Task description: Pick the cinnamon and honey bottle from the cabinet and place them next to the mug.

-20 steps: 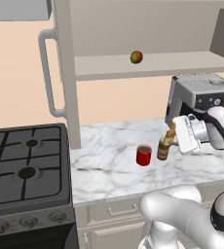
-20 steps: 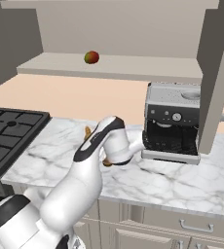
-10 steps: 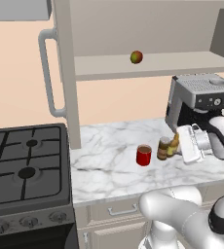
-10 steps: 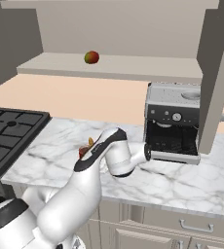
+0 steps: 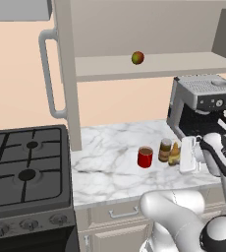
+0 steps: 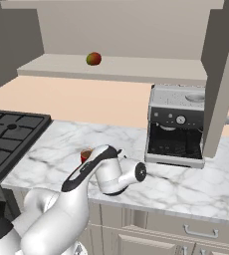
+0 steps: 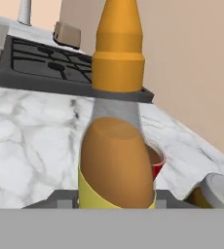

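Claw (image 5: 180, 156) clamped on one honey bottle (image 5: 174, 154), one cinnamon (image 5: 165, 150), one mug (image 5: 145, 157), all on counter (image 5: 110, 157).

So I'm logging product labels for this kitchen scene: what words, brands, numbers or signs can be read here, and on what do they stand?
None can be read.
honey bottle: its yellow label band shows no print.
cinnamon: the paler band is too small to show any text.
mug: plain red, no marking.
coffee machine: round dials on the front, no legible lettering.
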Controlling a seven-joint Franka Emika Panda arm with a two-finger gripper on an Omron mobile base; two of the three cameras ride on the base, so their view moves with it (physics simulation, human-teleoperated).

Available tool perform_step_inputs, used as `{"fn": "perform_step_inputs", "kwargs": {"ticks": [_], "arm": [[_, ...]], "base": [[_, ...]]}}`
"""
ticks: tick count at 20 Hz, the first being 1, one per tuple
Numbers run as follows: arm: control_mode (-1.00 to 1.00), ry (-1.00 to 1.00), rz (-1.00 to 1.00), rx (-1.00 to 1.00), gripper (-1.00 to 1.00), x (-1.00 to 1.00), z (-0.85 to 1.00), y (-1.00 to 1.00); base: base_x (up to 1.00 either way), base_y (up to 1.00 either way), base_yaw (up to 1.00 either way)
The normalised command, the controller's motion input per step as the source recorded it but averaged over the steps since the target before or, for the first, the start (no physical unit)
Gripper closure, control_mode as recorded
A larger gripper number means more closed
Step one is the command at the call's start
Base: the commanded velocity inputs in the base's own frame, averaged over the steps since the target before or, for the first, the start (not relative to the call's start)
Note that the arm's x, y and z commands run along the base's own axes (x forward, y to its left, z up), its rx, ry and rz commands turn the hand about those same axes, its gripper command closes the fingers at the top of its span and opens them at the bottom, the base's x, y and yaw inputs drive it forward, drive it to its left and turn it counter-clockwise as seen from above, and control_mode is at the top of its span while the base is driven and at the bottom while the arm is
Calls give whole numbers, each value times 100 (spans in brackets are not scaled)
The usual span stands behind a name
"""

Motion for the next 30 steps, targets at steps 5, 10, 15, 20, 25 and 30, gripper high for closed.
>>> {"fn": "perform_step_inputs", "kwargs": {"ticks": [5,10,15,20,25,30], "arm": [[-100,0,-2,0,100,0,-45,-1],[-100,0,0,0,100,0,-45,-7],[-100,0,0,6,100,1,-7,-16],[-100,0,0,18,100,20,0,-11],[-100,0,0,14,100,36,0,-7],[-100,0,0,3,100,11,-1,-13]], "base": [[0,0,0],[0,0,0],[0,0,0],[0,0,0],[0,0,0],[0,0,0]]}}
